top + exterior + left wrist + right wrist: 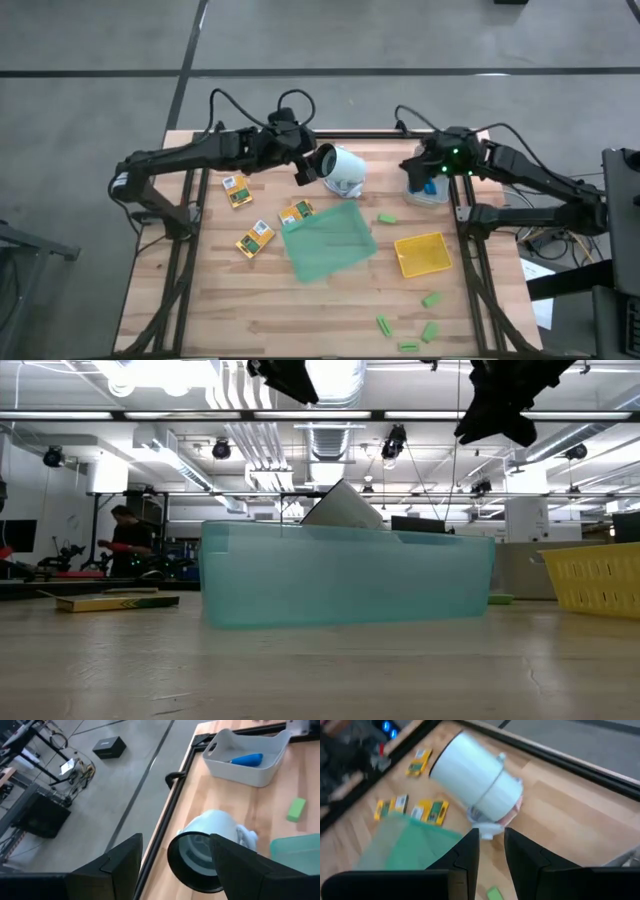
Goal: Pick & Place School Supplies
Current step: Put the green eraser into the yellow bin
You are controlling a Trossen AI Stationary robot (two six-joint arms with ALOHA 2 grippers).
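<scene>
From above, the left gripper [303, 165] hung over the far middle of the table [220, 310], just beside the open mouth of a white cylindrical container [340, 168] lying on its side; it held nothing. The right gripper [432, 170] hovered over a shallow white bin [427, 194] at the far right edge. Three yellow-and-green packets [254, 238] lay on the left half, one touching the corner of the translucent green tray [328, 242] in the middle. The yellow tray [422, 254] sat just right of it, with one green block [387, 217] between the trays and the white bin, and more green blocks [430, 299] scattered near the front right. At table height, the green tray [345, 575] blocked most of the middle, the white container [343, 508] peeking over its rim; a packet [115, 601] lay to one side, the yellow tray [598, 578] to the other. Through the left wrist, the fingers [107, 867] stood well apart and empty, flanking the container's dark mouth [197, 862]; a blue-handled tool [246, 759] rested in the white bin [240, 770]. Through the right wrist, the fingers [466, 852] showed a narrow gap with nothing between them, the container [477, 782] and packets [430, 811] beyond.
</scene>
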